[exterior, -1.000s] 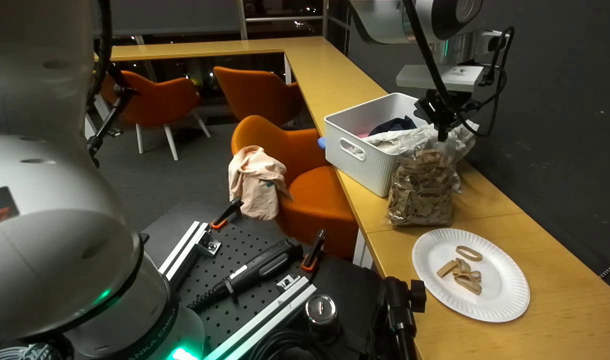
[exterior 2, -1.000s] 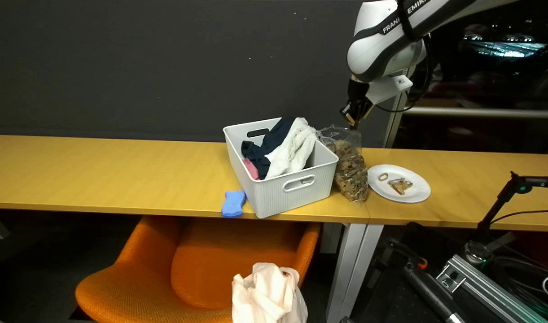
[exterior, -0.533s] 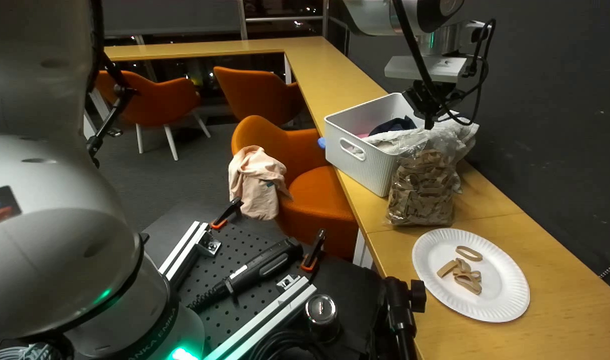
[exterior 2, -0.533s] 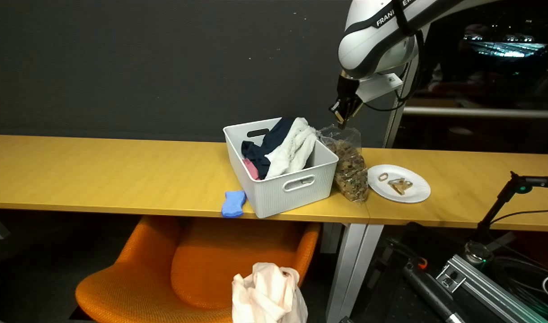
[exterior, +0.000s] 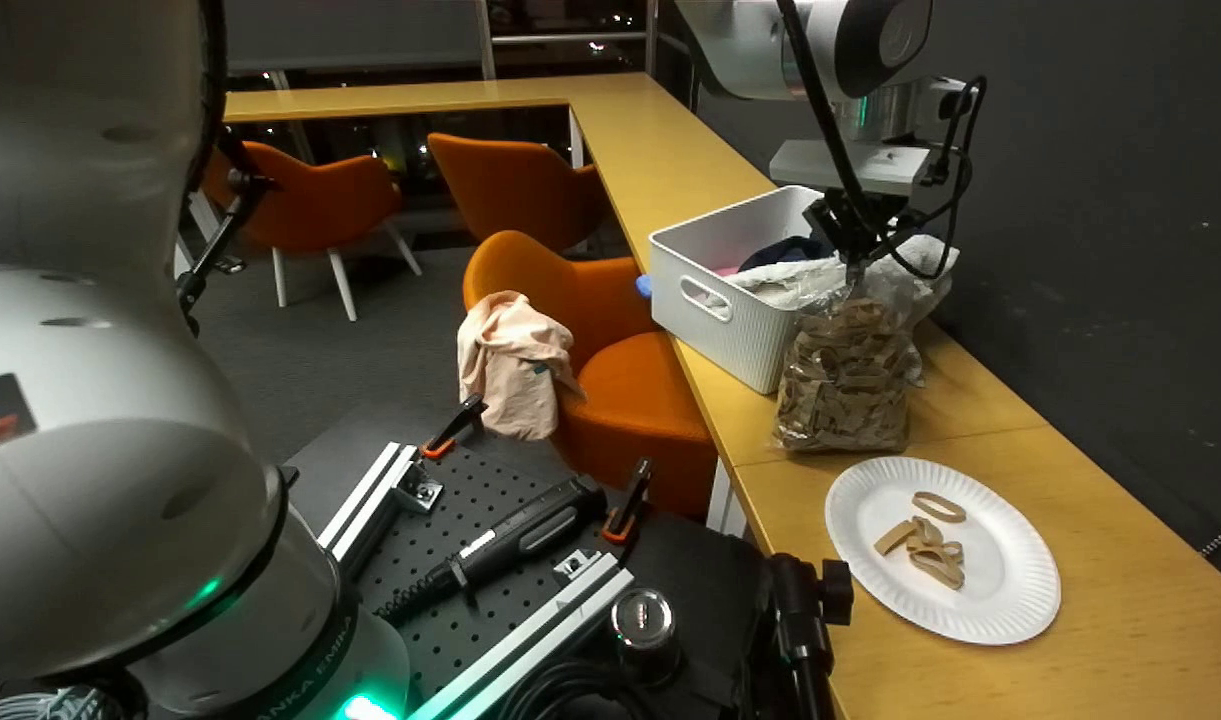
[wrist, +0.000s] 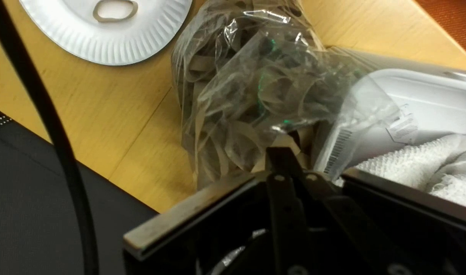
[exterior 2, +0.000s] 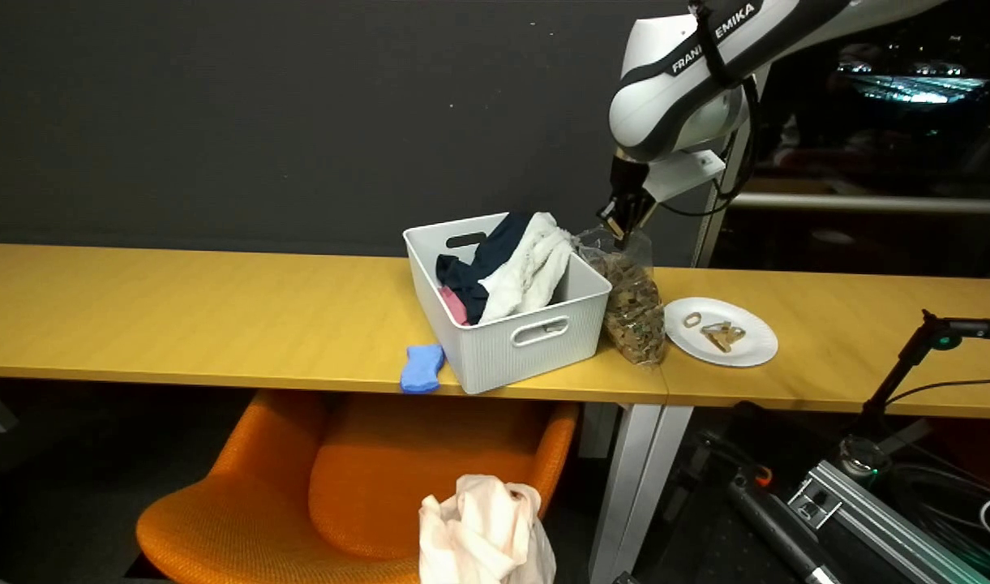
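My gripper [wrist: 281,152] is shut, its fingertips pressed together and nothing seen between them. It points down at the top of a clear plastic bag [exterior: 842,385] full of tan rubber bands, which stands upright on the table. In the wrist view the tips overlap the bag's loose mouth, with tan bands just beyond; whether they touch the plastic I cannot tell. Beside the bag lies a white paper plate [exterior: 1005,570] bearing several tan bands, one a separate loop [wrist: 112,20]. A white box [exterior 2: 535,353] adjoins the bag's other side.
Inside the box are a white cloth [exterior 2: 531,272], a dark blue cloth [exterior 2: 495,253] and something pink. A blue cloth [exterior 2: 422,369] lies at the table's front edge. An orange chair [exterior 2: 430,470] with a pale pink cloth [exterior 2: 482,527] stands before it. A dark wall [exterior 2: 284,122] rises behind.
My gripper has shifted sideways toward the box, rising slightly at first, then come down to the bag's top. It has stayed shut. Bag, plate and box have not moved.
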Robot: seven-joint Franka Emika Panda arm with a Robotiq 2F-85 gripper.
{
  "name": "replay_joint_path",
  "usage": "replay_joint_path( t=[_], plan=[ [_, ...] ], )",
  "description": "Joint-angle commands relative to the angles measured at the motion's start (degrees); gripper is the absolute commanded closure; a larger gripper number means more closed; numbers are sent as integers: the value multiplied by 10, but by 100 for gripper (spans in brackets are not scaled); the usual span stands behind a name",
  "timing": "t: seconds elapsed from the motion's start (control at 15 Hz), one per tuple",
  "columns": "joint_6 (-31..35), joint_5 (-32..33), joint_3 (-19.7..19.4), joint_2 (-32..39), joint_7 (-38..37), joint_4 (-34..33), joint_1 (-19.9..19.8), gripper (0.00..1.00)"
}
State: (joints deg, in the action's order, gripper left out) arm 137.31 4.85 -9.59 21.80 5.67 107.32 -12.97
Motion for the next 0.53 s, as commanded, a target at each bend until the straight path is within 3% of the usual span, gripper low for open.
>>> replay_joint_path(
  t=[0.0, 0.47],
  plan=[
    [8, -17, 2, 17, 17, -4, -14, 100],
    [10, -40, 2, 27, 38, 13, -40, 100]
  ],
)
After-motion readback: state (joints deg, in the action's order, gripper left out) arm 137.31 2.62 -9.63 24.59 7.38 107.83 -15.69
